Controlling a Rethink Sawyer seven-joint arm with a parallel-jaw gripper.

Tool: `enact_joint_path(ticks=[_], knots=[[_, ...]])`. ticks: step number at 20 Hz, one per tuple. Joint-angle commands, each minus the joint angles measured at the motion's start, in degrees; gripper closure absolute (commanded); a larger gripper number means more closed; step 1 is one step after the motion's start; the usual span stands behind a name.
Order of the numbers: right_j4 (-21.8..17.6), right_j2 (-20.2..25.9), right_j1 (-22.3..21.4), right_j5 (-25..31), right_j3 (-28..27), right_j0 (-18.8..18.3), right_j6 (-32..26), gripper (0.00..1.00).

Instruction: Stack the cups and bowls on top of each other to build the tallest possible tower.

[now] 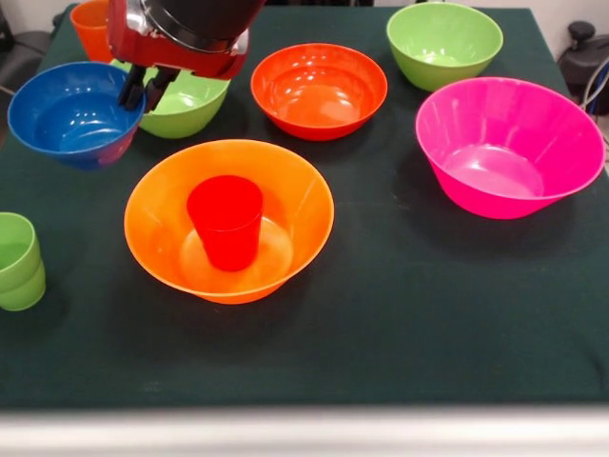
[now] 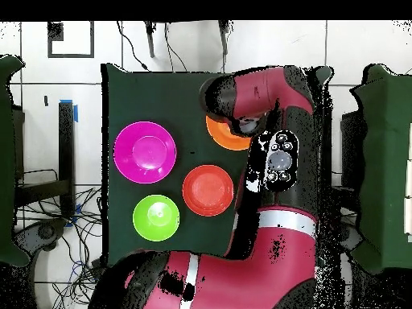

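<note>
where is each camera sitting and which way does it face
Front view: across the table from the robot, facing it; shows the gripper shut on the blue bowl rim, red cup inside the large orange bowl.
Overhead view: above the table, looking straight down, base at bottom; the arm hides much.
Shared: pink bowl, red-orange bowl.

Cup (image 1: 225, 221) upright inside large bowl (image 1: 285, 190); 2 nested cups (image 1: 19, 262) at table's left edge

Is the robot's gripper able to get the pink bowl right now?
Probably not right away: the gripper is already shut on the blue bowl's rim, holding it. The pink bowl sits across the table with nothing on it, so the way there looks free.
</note>
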Motion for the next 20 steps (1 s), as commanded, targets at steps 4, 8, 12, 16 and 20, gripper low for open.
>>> enact_joint_path(ticks=[4,8,12,16,20], knots=[[0.8,2.8,0.6,6.6,-2.0,2.7,-1.7,1.00],[1.4,2.9,0.6,7.9,-2.2,3.5,-0.7,1.00],[2.0,2.9,1.1,8.7,-3.0,3.9,0.0,1.00],[2.8,3.1,1.8,9.6,-4.1,4.2,0.4,1.00],[3.9,3.0,2.1,10.4,-4.9,4.4,0.4,1.00]])
